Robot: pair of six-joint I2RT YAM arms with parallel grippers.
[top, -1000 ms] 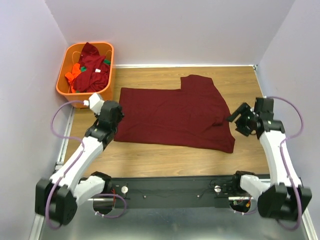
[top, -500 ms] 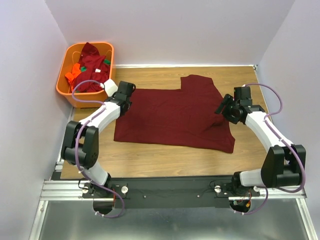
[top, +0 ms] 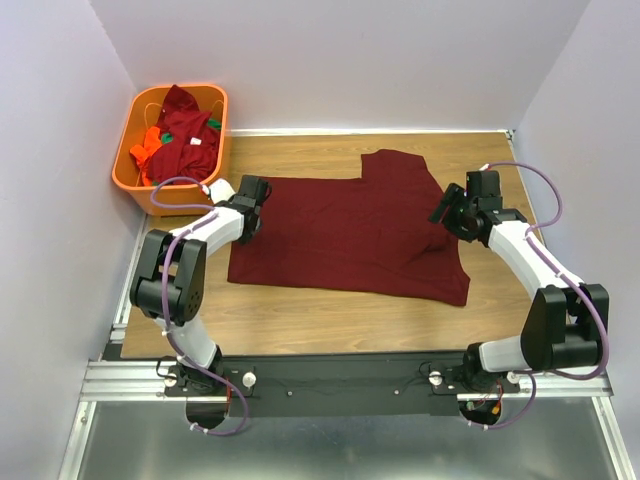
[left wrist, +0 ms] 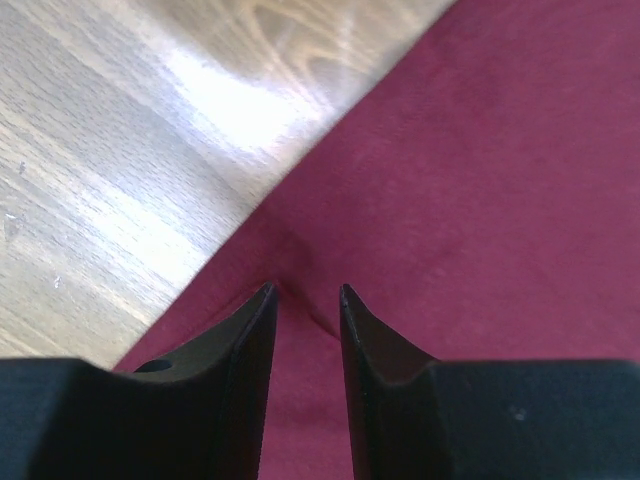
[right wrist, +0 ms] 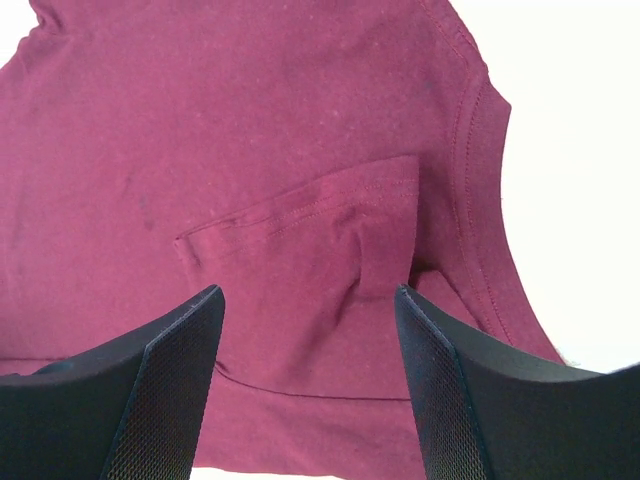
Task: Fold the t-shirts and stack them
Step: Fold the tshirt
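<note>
Maroon t-shirt flat on the table, a claw at each side

The maroon t-shirt point(top: 350, 235) lies spread across the middle of the wooden table point(top: 330, 320), its body reaching leftward and one short sleeve point(top: 400, 165) jutting toward the far edge. On the right side a second sleeve point(right wrist: 330, 240) is folded over onto the body, its stitched hem lying flat with a small crease beside it.

The left claw point(left wrist: 305, 295) sits at the shirt's left edge, about midway along it. Its fingers are drawn close together with only a narrow slit between them, the tips are down on the cloth just inside the edge, and a small pucker shows in the fabric ahead of the tips. I cannot tell whether the cloth is actually pinched. Bare wood lies just beside the tips on the left.

The right claw point(top: 447, 208) hangs above the shirt's right side, over the folded sleeve and close to the curved hem. Its fingers are spread wide apart and nothing is between them.

Well apart from all this, in the far left corner, stands an orange basket point(top: 127, 150) on the table's wood, holding a heap of crumpled shirts point(top: 185, 145), mostly maroon, with an orange one point(top: 148, 145) at its left side and bits of green showing
</note>
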